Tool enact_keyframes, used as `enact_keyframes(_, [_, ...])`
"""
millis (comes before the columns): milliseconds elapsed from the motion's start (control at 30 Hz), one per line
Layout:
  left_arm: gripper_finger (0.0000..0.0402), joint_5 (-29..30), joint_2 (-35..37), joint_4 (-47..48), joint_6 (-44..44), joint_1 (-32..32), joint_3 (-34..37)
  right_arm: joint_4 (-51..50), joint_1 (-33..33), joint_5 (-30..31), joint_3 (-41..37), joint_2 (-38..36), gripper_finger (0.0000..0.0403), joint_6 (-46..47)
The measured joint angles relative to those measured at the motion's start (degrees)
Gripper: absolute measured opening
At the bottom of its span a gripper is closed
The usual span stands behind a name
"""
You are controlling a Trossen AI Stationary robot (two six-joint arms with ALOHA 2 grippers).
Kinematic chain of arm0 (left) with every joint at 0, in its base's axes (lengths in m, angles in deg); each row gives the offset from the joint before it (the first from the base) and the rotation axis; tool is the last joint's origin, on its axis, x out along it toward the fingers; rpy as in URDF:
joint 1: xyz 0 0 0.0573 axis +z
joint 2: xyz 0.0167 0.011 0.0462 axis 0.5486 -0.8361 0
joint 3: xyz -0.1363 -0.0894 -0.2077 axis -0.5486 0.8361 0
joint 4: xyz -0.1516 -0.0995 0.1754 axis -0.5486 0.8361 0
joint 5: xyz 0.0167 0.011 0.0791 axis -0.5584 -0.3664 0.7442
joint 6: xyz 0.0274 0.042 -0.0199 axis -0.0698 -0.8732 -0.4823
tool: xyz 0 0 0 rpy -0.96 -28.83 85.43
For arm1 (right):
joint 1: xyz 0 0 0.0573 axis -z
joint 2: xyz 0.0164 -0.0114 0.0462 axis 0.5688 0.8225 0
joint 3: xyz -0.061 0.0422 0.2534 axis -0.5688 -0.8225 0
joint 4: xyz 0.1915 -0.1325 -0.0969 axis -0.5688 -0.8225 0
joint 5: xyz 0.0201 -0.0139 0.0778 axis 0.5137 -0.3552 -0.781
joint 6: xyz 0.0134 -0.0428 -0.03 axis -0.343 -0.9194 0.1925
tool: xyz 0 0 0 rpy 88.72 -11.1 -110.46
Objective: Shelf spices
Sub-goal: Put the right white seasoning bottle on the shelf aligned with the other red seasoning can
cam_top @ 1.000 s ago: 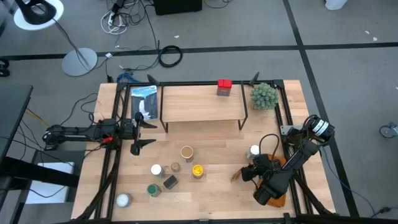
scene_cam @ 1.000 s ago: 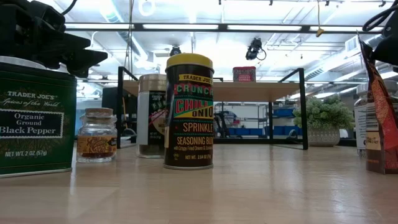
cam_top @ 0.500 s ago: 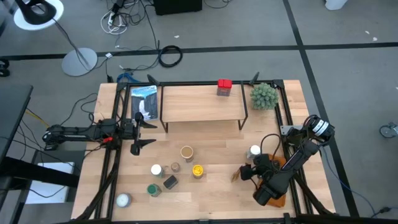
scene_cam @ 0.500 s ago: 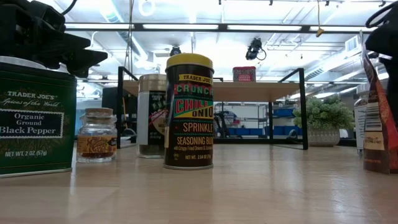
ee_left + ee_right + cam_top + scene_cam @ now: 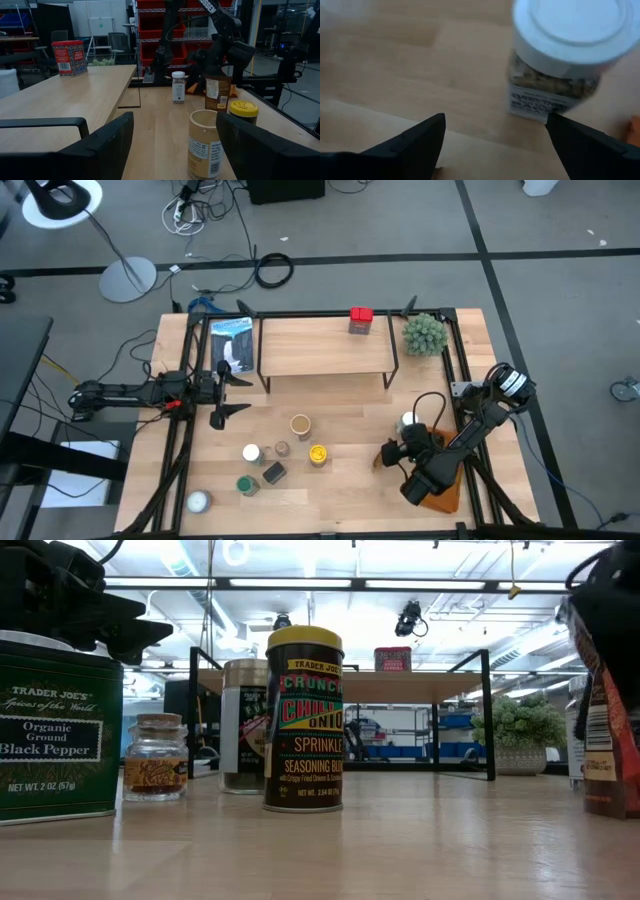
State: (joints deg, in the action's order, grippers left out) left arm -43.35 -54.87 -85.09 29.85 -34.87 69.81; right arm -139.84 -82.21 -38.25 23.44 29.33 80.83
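Right hand [image 5: 393, 452], fingers spread wide and empty, has shifted leftward beside the white-lidded jar [image 5: 554, 55]; left hand [image 5: 228, 392] open, unmoved

**Right arm low at the table's right side, left arm parked at the left edge**

The right arm reaches in from the table's right edge, bent at the elbow, wrist angled down toward the tabletop. The right gripper [image 5: 392, 455] sits low near the right front of the table, its two dark fingers [image 5: 415, 137] spread wide apart. Over on the left edge, the left arm lies stretched out level, the left gripper [image 5: 226, 393] pointing inward, fingers [image 5: 107, 145] parted too.
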Motion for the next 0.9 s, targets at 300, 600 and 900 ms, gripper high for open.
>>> enact_keyframes(300, [0.0288,-0.02,-0.01,-0.02,-0.01,0.00,0.00,-0.90,1.68,-4.51,-0.01,0.00,0.0347,-0.99])
enact_keyframes(600, [0.0288,0.00,0.01,0.00,-0.01,-0.01,0.00,-3.34,5.38,-4.24,-0.01,0.00,0.0344,-4.69])
enact_keyframes(900, [0.0288,0.00,0.01,-0.01,0.00,0.01,0.00,-3.01,6.48,-2.78,-0.01,0.00,0.0288,-6.01])
